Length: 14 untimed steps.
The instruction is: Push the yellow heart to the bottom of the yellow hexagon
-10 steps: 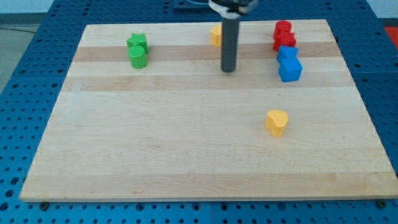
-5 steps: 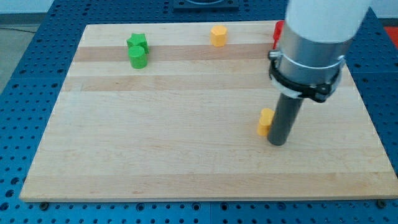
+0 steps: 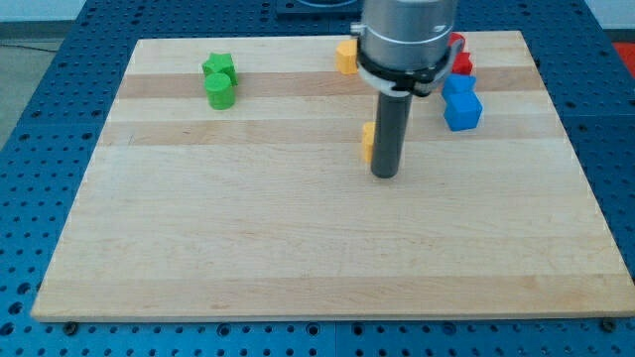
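Rod work, no jaws to open or clench here: my tip point(image 3: 385, 176) is sitting near frame centre, and we are seeing the yellow heart point(image 3: 368, 142) pressing against the rod's left side, well below the yellow hexagon point(image 3: 345, 56) at top centre.

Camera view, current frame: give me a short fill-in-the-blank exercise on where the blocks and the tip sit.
1. The yellow heart shows just at the view's ____ edge of the rod, above my tip.
2. The yellow hexagon lies toward the view's ____ from the heart.
3. The two blue blocks sit below the ____ blocks.

Missing words: left; top; red
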Motion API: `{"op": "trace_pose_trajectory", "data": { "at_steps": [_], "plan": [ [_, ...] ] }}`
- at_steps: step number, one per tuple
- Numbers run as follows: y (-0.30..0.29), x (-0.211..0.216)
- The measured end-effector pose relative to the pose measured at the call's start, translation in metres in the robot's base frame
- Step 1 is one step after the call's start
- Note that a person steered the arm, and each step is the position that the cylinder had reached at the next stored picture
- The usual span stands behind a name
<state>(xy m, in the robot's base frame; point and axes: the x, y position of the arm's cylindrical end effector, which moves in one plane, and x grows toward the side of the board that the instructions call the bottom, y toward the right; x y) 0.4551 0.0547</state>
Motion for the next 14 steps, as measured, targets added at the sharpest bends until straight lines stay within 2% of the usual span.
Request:
{"op": "trace_pose_trajectory", "data": {
  "at_steps": [1, 2, 3, 4, 5, 7, 14],
  "plan": [
    [-0.011, -0.01],
    [-0.011, -0.038],
    [-0.009, -0.039],
    [0.022, -0.033],
    [0.023, -0.045],
    [-0.016, -0.075],
    [-0.018, -0.112]
  ]
}}
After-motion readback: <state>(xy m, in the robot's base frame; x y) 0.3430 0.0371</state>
